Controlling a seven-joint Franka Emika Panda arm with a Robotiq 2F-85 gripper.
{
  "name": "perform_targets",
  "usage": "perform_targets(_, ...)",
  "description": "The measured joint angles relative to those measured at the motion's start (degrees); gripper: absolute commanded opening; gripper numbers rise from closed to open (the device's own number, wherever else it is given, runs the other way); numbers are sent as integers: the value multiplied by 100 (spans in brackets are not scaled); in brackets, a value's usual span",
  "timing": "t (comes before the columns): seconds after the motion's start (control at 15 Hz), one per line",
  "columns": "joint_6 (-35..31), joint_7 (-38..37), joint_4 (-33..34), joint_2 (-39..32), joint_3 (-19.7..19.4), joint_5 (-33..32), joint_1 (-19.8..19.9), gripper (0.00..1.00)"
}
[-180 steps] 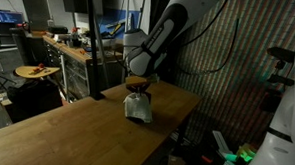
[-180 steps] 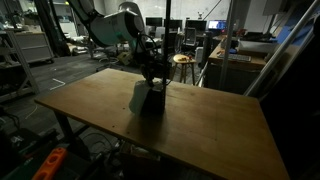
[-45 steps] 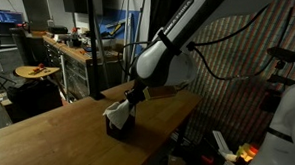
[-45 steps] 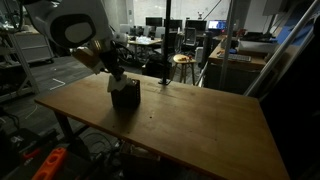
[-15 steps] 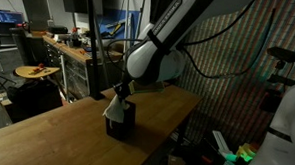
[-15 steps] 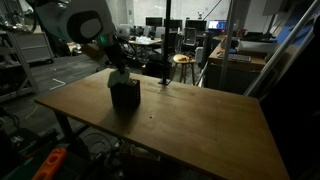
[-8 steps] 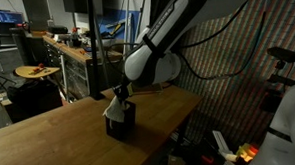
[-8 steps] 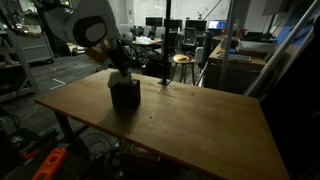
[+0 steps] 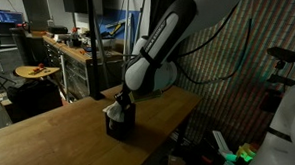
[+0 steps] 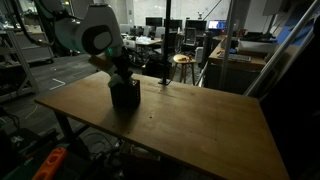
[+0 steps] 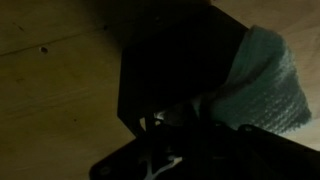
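Fingers: the gripper is clenched nearly all the way. The cloth's edge seems to run in between the fingers, so I judge it a pinch on thin fabric, not an empty close.
Cloth: the pale cloth sits at the top of the dark box, right under the fingertips. In the wrist view it bulges out to one side of the box as a soft, ribbed lump. Being held by one edge only, the rest slumps where it will.
Box: it stands upright on the bench, towards the far end in an exterior view, with its opening facing up. Its dark wall fills only the middle of the wrist view.
Arm pose: the arm bends steeply down so the gripper meets the box from above. That is likely the only way into an open-topped container without pushing it along the wood.
Contact: the gripper and the box rim look to be touching or just apart – the dim light hides which.
Bench: a plain wooden top, with the box and cloth well away from its near edge.
Background: a round-topped stool stands beyond the bench, well apart from the arm – no part of the handling.
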State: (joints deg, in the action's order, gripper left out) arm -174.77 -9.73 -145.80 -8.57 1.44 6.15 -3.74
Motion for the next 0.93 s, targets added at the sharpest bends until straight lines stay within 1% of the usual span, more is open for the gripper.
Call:
perform_targets(0.27,-46,-6,20,-327,-176,-461,-71,3)
perform_targets(0.47,-43,-15,26,-337,-321,-715,-206,3)
perform_targets(0.93,-36,-71,24,-343,-653,-1047,-492,3)
